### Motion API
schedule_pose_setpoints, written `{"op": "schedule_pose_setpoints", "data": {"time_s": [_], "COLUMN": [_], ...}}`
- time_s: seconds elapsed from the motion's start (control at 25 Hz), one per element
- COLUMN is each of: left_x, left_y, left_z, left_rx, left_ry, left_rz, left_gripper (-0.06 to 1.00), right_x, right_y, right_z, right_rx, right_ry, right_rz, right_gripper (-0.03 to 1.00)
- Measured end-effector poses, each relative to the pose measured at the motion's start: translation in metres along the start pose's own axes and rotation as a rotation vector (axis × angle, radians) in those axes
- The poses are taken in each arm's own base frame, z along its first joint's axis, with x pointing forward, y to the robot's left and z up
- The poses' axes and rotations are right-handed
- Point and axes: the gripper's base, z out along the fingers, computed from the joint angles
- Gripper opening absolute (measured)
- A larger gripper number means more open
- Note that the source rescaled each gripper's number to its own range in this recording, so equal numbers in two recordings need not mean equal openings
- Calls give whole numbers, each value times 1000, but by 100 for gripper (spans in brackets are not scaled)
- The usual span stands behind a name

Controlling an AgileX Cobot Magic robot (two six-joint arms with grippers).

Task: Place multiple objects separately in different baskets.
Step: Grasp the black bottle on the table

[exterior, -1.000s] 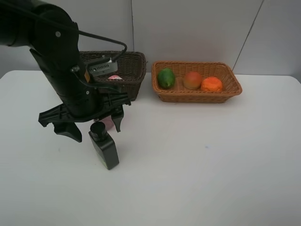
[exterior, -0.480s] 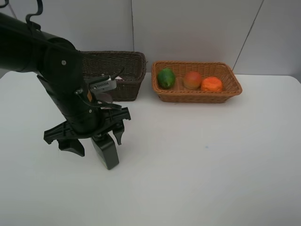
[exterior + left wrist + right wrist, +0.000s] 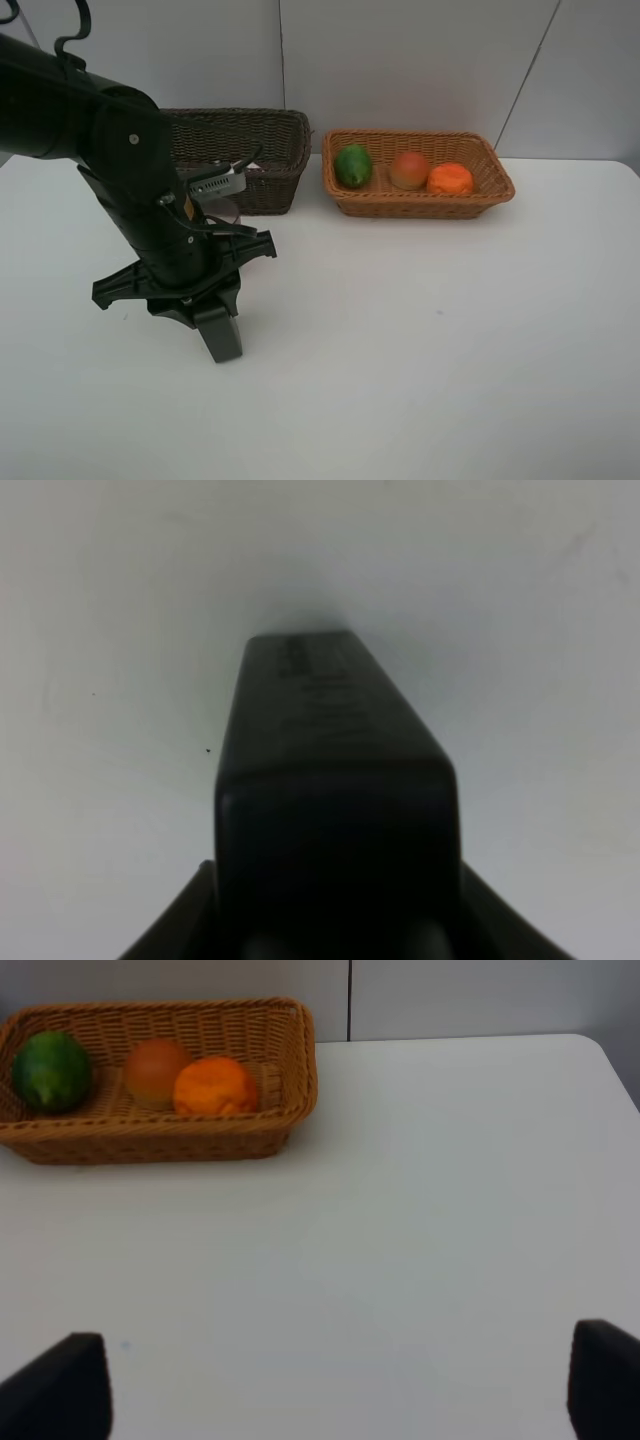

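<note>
The black square bottle (image 3: 223, 337) stands on the white table at the front left. My left gripper (image 3: 207, 316) has come down over it from above and is shut on its upper part. In the left wrist view the bottle (image 3: 330, 770) fills the space between the fingers (image 3: 180, 932). The tan basket (image 3: 418, 207) at the back holds the green fruit (image 3: 353, 165), the peach-coloured fruit (image 3: 408, 170) and the orange (image 3: 450, 179). My right gripper (image 3: 330, 1388) is open, with bare table under it, facing that basket (image 3: 150, 1145).
The dark brown basket (image 3: 272, 130) stands at the back left, and my left arm hides only the left part of its inside. Bare white table (image 3: 430, 330) stretches across the middle and right. A grey wall rises right behind the baskets.
My left gripper has dropped down over the black bottle and its fingers have closed in on it. The right arm has not moved.
</note>
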Motion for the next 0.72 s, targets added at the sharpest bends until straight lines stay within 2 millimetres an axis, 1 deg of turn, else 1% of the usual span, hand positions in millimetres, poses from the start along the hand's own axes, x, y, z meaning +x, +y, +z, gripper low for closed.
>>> {"op": "schedule_pose_setpoints", "data": {"time_s": [0.72], "left_x": [0], "left_y": [0], "left_z": [-1], "left_rx": [0], "left_ry": [-2], "left_rz": [2], "left_gripper": [46], "right_x": [0], "right_y": [0], "right_z": [0], "right_rx": [0], "right_ry": [0], "right_rz": [0], "right_gripper": [99]}}
